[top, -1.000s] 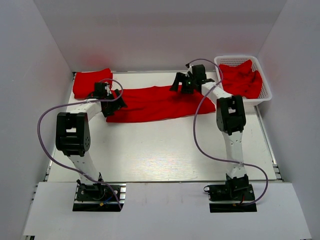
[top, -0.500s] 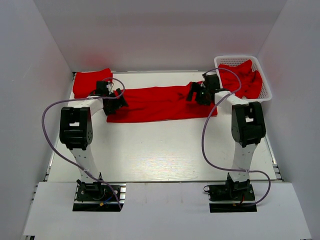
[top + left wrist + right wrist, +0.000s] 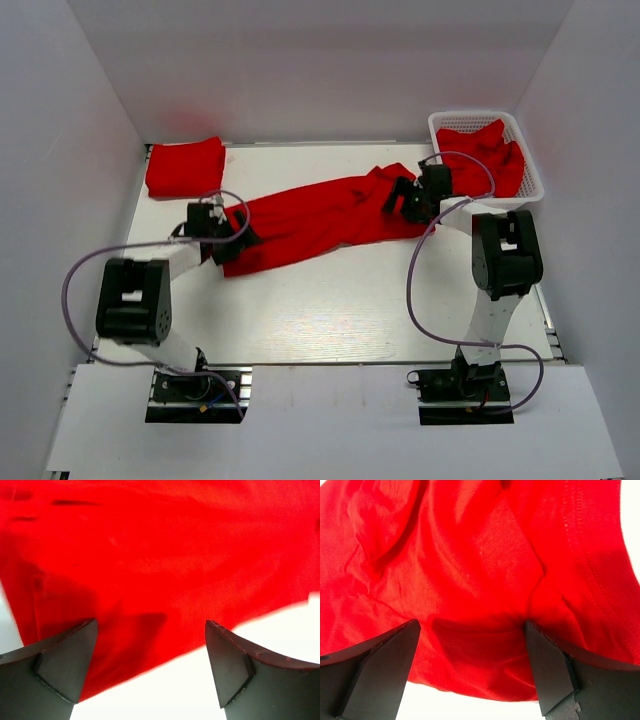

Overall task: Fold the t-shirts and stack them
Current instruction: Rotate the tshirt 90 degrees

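Note:
A long red t-shirt lies slantwise across the table, bunched, with its left end nearer than its right end. My left gripper is open over the shirt's left end. In the left wrist view the shirt's near edge runs between the spread fingers. My right gripper is open over the shirt's right end. In the right wrist view wrinkled red fabric fills the gap between the fingers. A folded red t-shirt lies at the back left.
A white lattice basket stands at the back right with more red shirts inside, close behind the right gripper. White walls close in the table at the back and both sides.
The left gripper has moved nearer and the right gripper rightward and nearer. The shirt has turned from lying straight across to a slant, its left end pulled nearer, and is more bunched.

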Robot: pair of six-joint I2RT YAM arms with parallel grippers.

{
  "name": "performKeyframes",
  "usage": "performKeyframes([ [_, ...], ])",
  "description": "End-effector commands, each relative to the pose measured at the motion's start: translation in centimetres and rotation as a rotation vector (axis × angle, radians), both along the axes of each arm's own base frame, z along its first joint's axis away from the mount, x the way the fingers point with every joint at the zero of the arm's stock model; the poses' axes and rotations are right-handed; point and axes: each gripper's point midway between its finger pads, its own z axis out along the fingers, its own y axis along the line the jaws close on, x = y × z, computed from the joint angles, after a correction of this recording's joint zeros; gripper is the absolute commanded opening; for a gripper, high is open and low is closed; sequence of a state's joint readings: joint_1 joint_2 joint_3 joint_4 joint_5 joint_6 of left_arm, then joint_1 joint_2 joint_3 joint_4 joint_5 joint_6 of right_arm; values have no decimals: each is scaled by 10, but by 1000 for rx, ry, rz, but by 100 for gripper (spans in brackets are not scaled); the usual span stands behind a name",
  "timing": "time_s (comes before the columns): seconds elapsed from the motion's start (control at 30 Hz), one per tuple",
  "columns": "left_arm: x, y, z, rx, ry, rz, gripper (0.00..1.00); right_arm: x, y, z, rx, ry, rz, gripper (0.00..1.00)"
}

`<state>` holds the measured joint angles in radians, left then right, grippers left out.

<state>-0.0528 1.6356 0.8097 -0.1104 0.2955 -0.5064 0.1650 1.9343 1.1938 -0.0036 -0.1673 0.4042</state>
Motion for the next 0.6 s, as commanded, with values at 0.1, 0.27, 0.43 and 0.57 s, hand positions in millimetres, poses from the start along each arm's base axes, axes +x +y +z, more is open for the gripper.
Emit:
performKeyframes([
  [0.1, -217, -48, -39, -194, 471, -167, 100, 8, -2, -8, -4, 8, 20, 90],
  [0.27, -278, -62, -1, -293, 443, -314, 100, 68, 12, 12, -10, -123, 107, 90],
  [0.43, -255, -76, 64, -338, 203, -410, 100, 102, 35, 24, 2, -126, 235, 90],
  [0.57, -219, -78, 93, -275, 64, -418, 100, 101, 49, 67, 12, -217, 290, 90],
])
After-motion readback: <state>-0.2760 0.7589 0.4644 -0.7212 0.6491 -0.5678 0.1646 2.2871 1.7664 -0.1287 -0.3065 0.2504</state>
